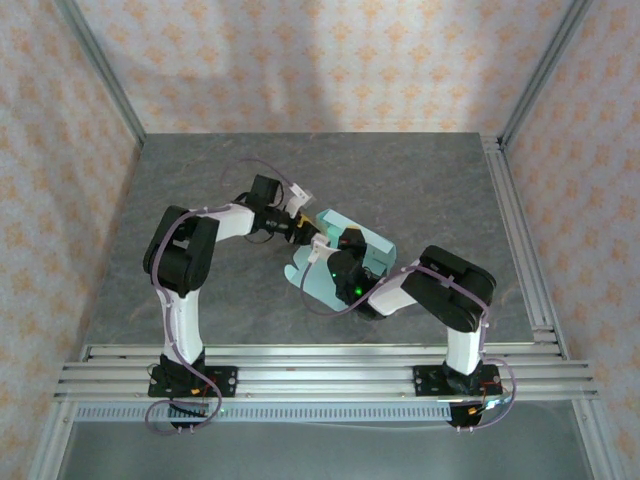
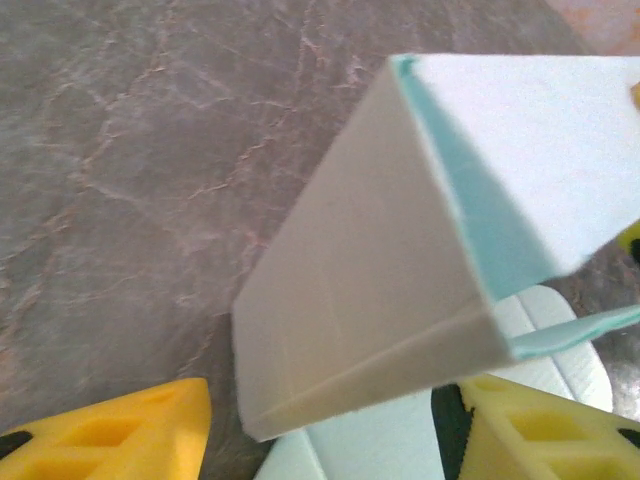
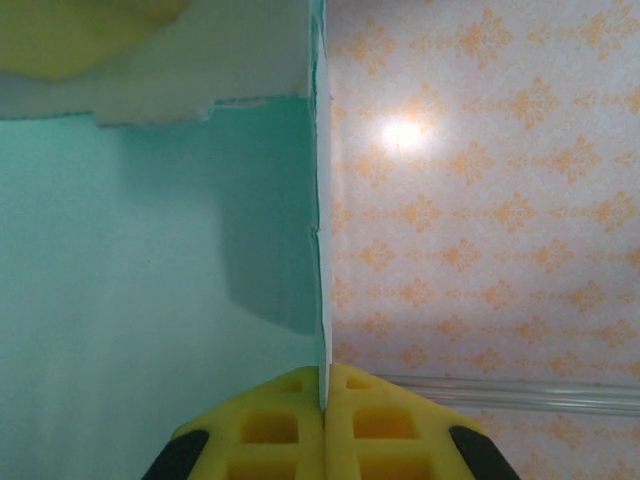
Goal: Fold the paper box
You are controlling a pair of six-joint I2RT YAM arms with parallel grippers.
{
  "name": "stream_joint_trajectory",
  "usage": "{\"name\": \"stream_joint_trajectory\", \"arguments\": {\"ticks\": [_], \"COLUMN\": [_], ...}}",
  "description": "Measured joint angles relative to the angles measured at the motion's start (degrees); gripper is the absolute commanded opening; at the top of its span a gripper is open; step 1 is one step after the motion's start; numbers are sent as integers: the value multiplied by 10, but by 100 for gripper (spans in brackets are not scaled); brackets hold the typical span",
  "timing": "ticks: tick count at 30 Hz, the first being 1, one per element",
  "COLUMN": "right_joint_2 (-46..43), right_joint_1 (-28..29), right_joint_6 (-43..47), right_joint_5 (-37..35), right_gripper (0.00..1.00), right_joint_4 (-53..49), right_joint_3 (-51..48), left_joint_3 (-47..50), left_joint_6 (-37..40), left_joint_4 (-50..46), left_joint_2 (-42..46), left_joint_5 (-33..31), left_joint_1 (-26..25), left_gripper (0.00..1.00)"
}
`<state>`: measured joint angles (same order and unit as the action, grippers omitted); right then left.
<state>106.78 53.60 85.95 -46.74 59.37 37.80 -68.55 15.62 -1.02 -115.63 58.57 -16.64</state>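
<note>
from above i see the box (image 1: 372, 243), pale mint card partly folded up, resting on the grey table (image 1: 200, 200) with both arms meeting over it. the left gripper (image 1: 300, 227) is at the box's far left corner. the right gripper (image 1: 322, 246) reaches over the box from its near side.

in the left wrist view, a raised panel of the box (image 2: 380, 300) stands tilted, white outside and mint inside, with the table (image 2: 130, 150) showing to its left. the left gripper (image 2: 330, 440) is spread wide: its yellow fingers (image 2: 130, 435) flank the panel's lower edge, and table shows between the left finger and the card. it has hold of nothing.

in the right wrist view, the right gripper (image 3: 324, 395) is pinched tight on the thin edge of an upright box (image 3: 150, 280) panel. the patterned wall (image 3: 480, 200) lies beyond the box.
</note>
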Motion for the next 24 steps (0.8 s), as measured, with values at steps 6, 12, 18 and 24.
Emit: {"name": "stream_joint_trajectory", "arguments": {"ticks": [6,12,18,24], "right_joint_2": [0,0,0,0], "right_joint_1": [0,0,0,0], "right_joint_6": [0,0,0,0], "right_joint_5": [0,0,0,-2], "right_gripper": [0,0,0,0], "right_joint_4": [0,0,0,0], "right_joint_3": [0,0,0,0], "left_joint_3": [0,2,9,25], "left_joint_6": [5,-2,-24,-52], "left_joint_4": [-2,4,31,68], "left_joint_2": [0,0,0,0], "left_joint_5": [11,3,-21,-57], "left_joint_1": [-10,-10,-18,-28], "left_gripper": [52,46,41,36]}}
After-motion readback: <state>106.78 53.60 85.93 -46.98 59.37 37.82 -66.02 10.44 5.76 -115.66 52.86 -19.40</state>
